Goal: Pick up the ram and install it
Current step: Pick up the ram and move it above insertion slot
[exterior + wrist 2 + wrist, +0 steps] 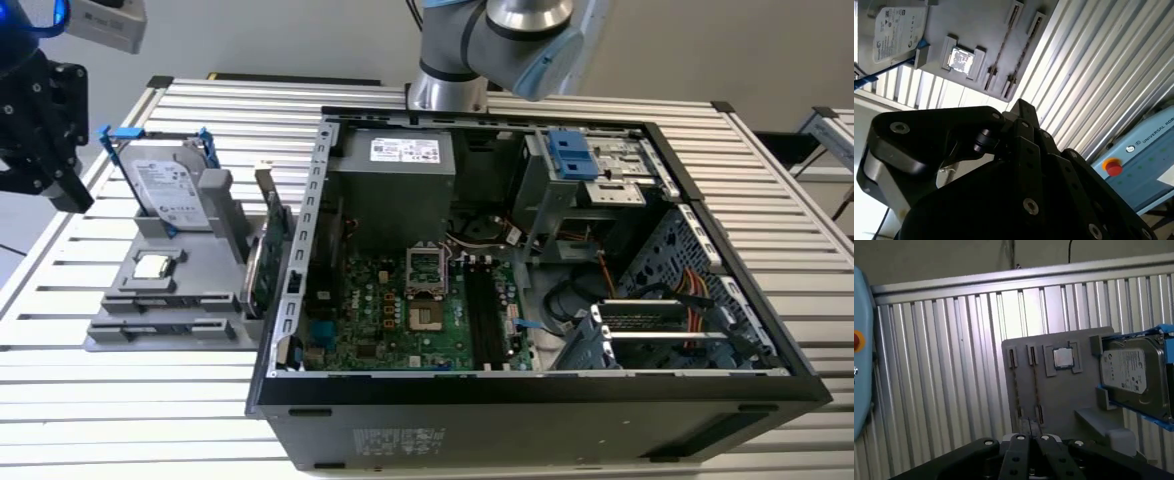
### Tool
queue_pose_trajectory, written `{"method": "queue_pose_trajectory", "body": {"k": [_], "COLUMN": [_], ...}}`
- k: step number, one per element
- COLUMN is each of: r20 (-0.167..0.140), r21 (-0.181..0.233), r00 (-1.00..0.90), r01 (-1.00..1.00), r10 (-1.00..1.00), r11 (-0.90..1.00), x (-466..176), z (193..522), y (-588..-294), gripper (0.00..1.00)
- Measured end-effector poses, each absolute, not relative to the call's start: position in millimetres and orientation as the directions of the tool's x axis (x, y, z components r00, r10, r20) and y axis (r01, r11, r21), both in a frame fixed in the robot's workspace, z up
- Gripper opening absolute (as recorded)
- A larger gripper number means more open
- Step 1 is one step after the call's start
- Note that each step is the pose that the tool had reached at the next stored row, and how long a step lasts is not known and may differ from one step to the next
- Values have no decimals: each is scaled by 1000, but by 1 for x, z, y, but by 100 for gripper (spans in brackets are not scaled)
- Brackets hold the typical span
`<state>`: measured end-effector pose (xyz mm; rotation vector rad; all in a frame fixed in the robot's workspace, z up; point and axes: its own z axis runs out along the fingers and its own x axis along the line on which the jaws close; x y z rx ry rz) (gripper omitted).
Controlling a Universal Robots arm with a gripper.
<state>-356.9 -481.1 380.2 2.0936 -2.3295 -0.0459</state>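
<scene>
My black gripper [70, 192] hangs above the table at the exterior view's left, beside the grey parts tray [200, 335]. Its fingers meet with nothing between them in both wrist views [1031, 436] [1021, 107]. On the tray, two narrow slots each carry a thin dark strip seen edge-on. The nearer strip [1035, 385] [1024, 55] seems to be the ram, though I cannot tell for sure. The open computer case [287, 330] lies at the centre, with the motherboard's black memory slots [487, 320] in it.
A silver hard drive in a blue frame [171, 192] and a processor chip [155, 265] sit on the tray. A green expansion card [275, 245] stands between tray and case. A blue box with a red button [1114, 166] stands beyond the slatted table [120, 410].
</scene>
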Motion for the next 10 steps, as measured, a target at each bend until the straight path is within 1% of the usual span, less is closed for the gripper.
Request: {"method": "queue_pose_trajectory", "body": {"k": [10], "r20": [-13], "r21": [27], "r00": [72], "r01": [-997], "r10": [-997], "r11": [-72], "x": [-357], "z": [380], "y": [-481], "gripper": [0]}}
